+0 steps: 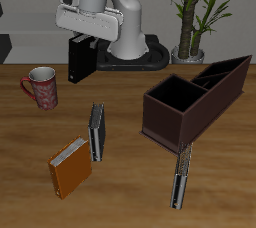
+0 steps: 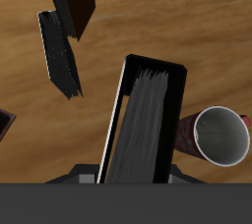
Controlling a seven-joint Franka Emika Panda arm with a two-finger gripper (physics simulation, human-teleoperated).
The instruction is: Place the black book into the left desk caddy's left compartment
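A: We have the black book [image 1: 78, 59] hanging upright under the gripper [image 1: 80, 40], lifted off the table [image 1: 125, 207] at the far side, just beside the mug [image 1: 41, 86]. In the wrist view the black book [image 2: 146, 120] fills the middle, fingers pinched on its upper edge (we can't see the pads themselves, they're hidden by the body).

B: Target?

A: The left desk caddy [image 1: 195, 100] sits well apart across the table, its left compartment the big square section at the near end.

B: Risks?

A: We judge the grip is on one edge only, so the book could swing or slip in a fast carry. The slot is wide, but a tilted book could catch on the rim or a divider.

B: Clutter?

A: The grey book [image 1: 96, 132] and orange book [image 1: 71, 168] lie nearer the front, and a long silver object with a mesh section lies just in front of the caddy. None sit on the high route, we think. The plant [image 1: 192, 12] stands behind the caddy.
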